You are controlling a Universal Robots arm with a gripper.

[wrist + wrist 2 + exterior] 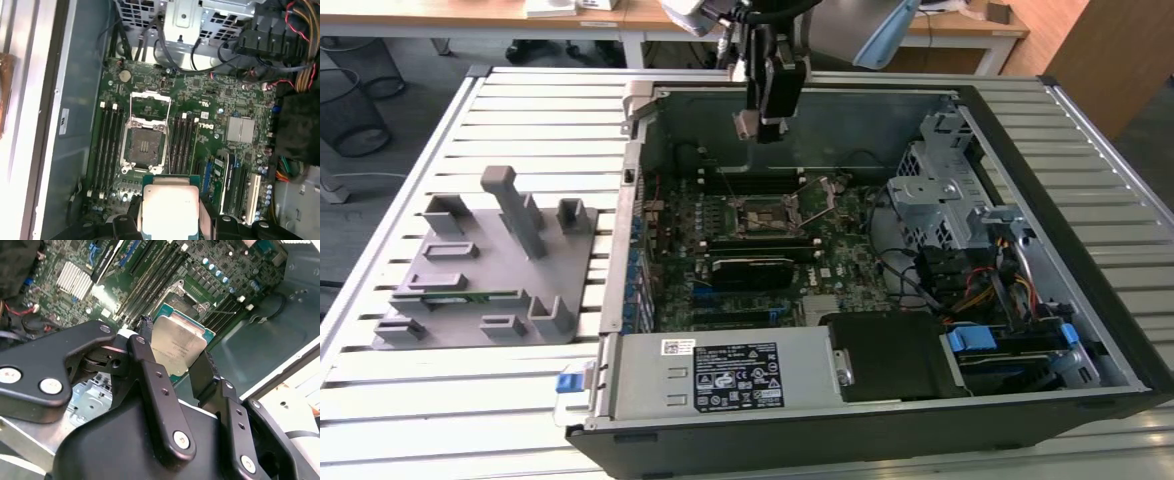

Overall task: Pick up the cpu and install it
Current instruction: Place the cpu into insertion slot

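Observation:
The cpu (178,346), a flat square chip with a silver-grey top and a thin green edge, is held between the two black fingers of my gripper (175,359). In the first wrist view the cpu (168,206) hangs in the gripper (169,216) above the motherboard, a short way off from the socket (145,145). That socket is a black square whose metal frame stands open, with nothing in it. In the exterior view the gripper (763,128) hovers over the back part of the open computer case, above the socket (767,212).
The case (1067,180) lies open on a slatted table. Memory slots (109,145) flank the socket. A metal drive cage (937,190), cable bundles (987,290) and a power supply (720,375) fill the case's other parts. A grey parts fixture (480,270) sits at the exterior view's left.

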